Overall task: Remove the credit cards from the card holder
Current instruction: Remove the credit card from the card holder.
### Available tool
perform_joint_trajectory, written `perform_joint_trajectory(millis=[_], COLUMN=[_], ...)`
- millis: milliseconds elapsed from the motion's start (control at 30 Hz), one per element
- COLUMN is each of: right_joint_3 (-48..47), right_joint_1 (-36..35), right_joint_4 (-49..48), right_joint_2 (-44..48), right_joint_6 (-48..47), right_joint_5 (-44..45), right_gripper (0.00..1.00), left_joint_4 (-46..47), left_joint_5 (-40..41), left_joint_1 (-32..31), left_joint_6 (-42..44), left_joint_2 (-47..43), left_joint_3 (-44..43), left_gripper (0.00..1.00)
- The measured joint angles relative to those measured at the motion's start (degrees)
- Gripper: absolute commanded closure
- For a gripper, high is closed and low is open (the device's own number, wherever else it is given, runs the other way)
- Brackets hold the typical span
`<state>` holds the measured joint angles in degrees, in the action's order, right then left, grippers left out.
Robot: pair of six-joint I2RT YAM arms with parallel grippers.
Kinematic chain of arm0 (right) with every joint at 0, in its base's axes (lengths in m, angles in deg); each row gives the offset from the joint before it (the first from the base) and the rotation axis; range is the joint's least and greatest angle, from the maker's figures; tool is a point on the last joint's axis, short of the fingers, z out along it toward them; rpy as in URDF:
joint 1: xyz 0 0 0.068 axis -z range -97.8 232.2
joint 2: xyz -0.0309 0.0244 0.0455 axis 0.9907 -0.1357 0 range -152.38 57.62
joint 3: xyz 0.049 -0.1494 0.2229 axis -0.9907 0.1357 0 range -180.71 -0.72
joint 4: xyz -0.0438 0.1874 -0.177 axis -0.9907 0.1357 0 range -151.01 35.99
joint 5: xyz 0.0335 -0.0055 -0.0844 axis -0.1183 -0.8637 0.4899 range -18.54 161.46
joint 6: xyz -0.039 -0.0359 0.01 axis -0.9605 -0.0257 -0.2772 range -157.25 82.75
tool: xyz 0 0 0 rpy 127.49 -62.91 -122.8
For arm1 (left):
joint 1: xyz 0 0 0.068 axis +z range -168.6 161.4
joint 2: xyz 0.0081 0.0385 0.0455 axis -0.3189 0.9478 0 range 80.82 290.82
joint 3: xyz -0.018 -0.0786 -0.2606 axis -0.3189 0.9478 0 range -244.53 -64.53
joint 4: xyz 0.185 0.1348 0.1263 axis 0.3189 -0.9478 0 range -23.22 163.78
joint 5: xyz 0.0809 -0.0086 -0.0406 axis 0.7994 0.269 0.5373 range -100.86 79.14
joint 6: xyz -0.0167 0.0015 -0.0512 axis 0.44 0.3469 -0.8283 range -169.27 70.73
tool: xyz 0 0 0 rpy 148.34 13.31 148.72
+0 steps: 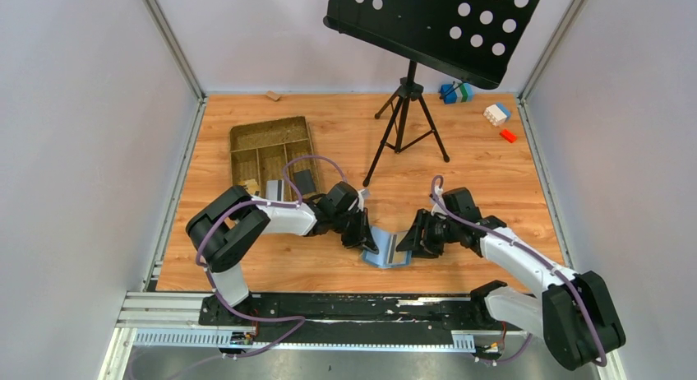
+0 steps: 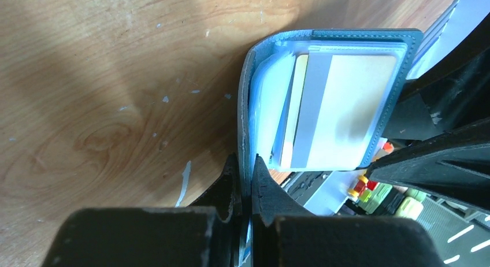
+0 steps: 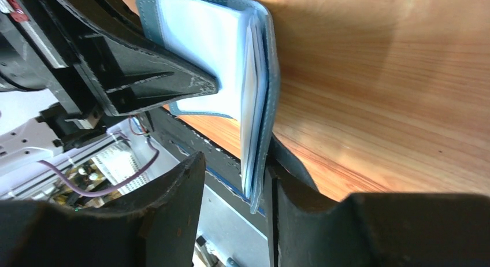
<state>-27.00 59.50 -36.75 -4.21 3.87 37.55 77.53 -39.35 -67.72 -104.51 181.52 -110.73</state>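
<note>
The blue card holder (image 1: pixel 386 252) stands open on its edge between my two grippers near the table's front. My left gripper (image 2: pixel 248 177) is shut on one cover's edge (image 2: pixel 247 105). Inside, clear sleeves hold a tan card with a grey stripe (image 2: pixel 346 111). My right gripper (image 3: pixel 234 183) is open around the other cover (image 3: pixel 267 93), which leans on one finger (image 3: pixel 289 215) only. A silvery grey card (image 1: pixel 275 189) and a black card (image 1: pixel 304 181) lie in the tray's near compartments.
The brown compartmented tray (image 1: pixel 271 141) sits at the back left. A music stand's tripod (image 1: pixel 407 117) stands mid-table under its black desk (image 1: pixel 436 22). Toy blocks (image 1: pixel 497 115) lie at the back right. The table's front rail (image 1: pixel 329 310) runs just below the holder.
</note>
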Motion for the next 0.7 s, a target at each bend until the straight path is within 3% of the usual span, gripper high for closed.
perform_joint_trajectory(millis=[267, 567, 700], right_joint_3=[0.0, 0.2, 1.7], right_joint_1=[0.0, 0.4, 0.5], right_joint_4=[-3.8, -4.9, -7.9], right_joint_2=[-4.3, -5.4, -4.8], right_joint_6=[2.3, 2.5, 3.3], right_joint_5=[-2.4, -3.8, -5.0], right_gripper=[0.90, 0.91, 0.96], left_joint_4=[1.0, 1.0, 1.2], left_joint_5=[-0.2, -0.7, -1.9], left_joint_1=[0.0, 0.3, 0.7], left_joint_6=[-0.4, -0.4, -0.4], left_joint_2=[0.0, 0.8, 1.5], left_joint_3=[0.5, 0.4, 0.3], left_gripper=[1.00, 1.00, 1.00])
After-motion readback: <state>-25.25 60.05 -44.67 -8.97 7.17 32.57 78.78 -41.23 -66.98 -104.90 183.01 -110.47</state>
